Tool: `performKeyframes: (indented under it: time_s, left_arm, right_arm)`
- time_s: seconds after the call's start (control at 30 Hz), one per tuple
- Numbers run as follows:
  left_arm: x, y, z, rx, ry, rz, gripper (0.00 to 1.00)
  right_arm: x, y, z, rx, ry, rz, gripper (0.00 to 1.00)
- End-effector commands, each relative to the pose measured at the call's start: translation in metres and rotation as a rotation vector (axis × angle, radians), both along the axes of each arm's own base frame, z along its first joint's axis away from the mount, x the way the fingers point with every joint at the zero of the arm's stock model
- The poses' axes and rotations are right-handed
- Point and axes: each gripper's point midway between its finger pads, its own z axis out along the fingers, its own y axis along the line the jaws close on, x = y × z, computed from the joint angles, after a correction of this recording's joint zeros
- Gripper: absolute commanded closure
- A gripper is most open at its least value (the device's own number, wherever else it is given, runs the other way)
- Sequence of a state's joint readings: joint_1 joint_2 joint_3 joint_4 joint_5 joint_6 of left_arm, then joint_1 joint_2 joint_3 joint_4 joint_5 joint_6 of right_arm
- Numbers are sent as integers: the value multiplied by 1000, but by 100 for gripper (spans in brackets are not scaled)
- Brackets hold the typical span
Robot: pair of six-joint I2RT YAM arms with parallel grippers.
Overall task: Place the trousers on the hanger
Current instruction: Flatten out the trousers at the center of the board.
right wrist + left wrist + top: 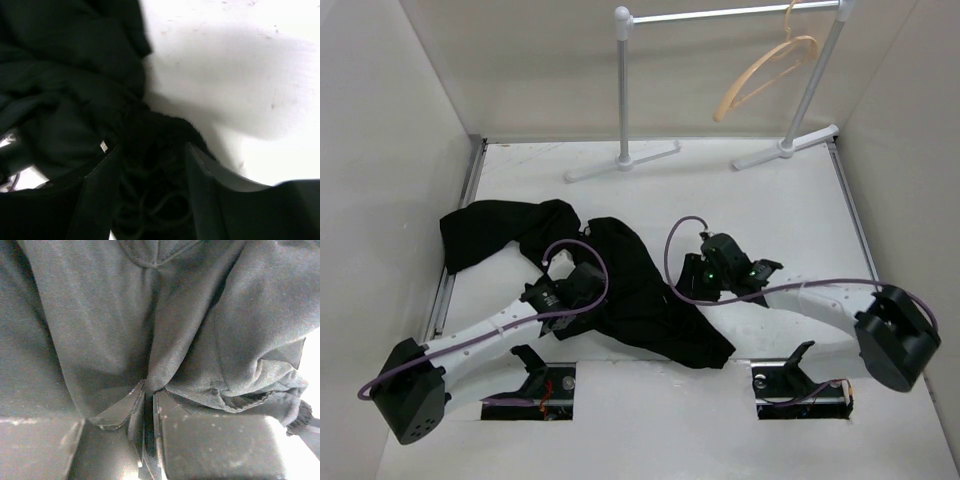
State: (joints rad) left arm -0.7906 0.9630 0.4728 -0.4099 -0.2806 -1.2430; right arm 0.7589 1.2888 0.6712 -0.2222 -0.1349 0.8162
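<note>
– Status?
– Black soft-fabric trousers [640,300] crumpled on bench [750,210]; left hand [149,390] clenched on a fold, right hand [152,146] spread astride cloth.
– Advice?
– Close right firmly, then lift toward tan wooden hanger [730,98], one o'clock.

Top view: bright, even light, the white table [750,200] nearly washed out, soft shadows edging the trousers [640,290]. Left wrist: weave crisp, glare at the right edge. Right wrist: cloth sinks into murk, table blown out, broad soft shadow.

Bare table [740,200] behind trousers [640,290]; rail [623,90] stands along far edge.
</note>
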Motion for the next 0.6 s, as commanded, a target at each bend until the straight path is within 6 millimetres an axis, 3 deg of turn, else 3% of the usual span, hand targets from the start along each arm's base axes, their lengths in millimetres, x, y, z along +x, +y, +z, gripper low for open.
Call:
performKeyframes:
  time_s: [0.0,0.17,0.27,0.4,0.5,0.57]
  left_arm:
    - [12,-8,20,-16,-49,9,93]
    - [22,-9,35,0,-91,4,93]
    - [43,-9,61,22,-154,3,93]
    - [99,-27,132,37,-302,-28,85]
    - [136,-54,196,65,-431,-119,59]
    - [141,-60,218,80,-470,-140,48]
  right_arm:
    - [17,33,16,106,-30,55,51]
    - [26,37,41,168,-92,14,84]
    - [29,21,71,220,-157,-53,94]
    - [47,-32,133,302,-265,-225,96]
    - [67,-86,187,320,-390,-390,96]
    - [83,-119,206,300,-436,-497,96]
